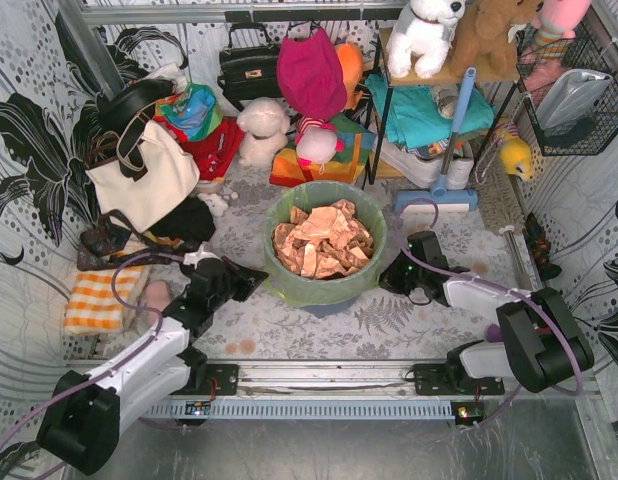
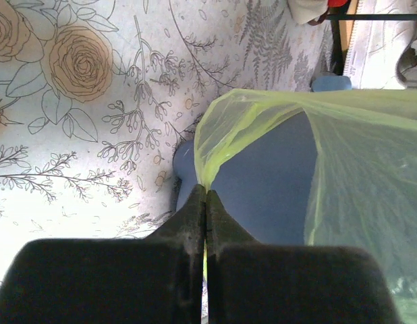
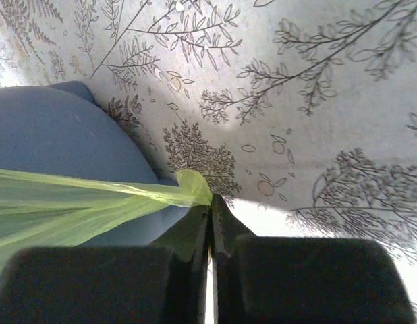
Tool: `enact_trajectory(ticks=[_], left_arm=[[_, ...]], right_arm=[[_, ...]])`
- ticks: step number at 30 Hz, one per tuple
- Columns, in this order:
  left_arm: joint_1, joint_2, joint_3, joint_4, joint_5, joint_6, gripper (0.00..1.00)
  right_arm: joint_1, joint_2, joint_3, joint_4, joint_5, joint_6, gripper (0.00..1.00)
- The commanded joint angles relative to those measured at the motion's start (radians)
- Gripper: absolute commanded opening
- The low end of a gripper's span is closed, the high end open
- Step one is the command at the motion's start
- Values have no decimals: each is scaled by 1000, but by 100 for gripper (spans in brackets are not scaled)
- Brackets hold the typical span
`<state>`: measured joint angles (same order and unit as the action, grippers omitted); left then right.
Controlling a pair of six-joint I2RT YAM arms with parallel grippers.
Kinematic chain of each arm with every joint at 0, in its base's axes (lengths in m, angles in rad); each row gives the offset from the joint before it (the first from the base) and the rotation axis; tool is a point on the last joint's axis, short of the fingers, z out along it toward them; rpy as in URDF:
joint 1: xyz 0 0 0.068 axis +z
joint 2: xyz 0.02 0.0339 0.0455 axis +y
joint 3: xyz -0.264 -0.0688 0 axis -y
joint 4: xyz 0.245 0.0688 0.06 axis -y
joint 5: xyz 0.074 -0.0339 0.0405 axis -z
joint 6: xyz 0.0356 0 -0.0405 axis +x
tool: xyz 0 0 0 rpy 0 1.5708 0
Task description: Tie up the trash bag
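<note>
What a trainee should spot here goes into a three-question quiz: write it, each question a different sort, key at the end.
1. True or false: the left gripper is shut on the trash bag's edge.
2. What fills the bag? A) crumpled brown paper B) bottles C) cloth
3. Fill in: the right gripper pinches a bag corner just outside the round blue-grey ____.
Key: 1 true; 2 A; 3 bin.

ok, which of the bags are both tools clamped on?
The thin lime-green plastic trash bag lining the round blue-grey bin, not the cream tote bag or black handbag.
</note>
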<state>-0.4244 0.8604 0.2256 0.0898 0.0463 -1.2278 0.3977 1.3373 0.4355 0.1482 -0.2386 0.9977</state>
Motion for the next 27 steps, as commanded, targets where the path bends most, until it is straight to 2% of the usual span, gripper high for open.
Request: enact_trajectory(ticks=[1,6,12,16,20,27], left_arm=[[4,-80,13,-67,-62,23,0],[6,-203,33,-168,-76,31,0],[7,-299,125,-332,-70,83,0],[7,-349,193,-376,-69,129,0],[7,-373,259,-383,-53,159,0],[8,-313,433,-446,-20,224,0]], right_arm=[[-7,-86,37,-155,124,-58,0],[-7,-221,61,-302,191,-110,0],[-7,-398,119,-428,206,-132,0],[-7,-466,185,-487,201,-142,0],[-7,-515,250,-490,183,-147,0],[-6,-552,331,-418,123,-147,0]])
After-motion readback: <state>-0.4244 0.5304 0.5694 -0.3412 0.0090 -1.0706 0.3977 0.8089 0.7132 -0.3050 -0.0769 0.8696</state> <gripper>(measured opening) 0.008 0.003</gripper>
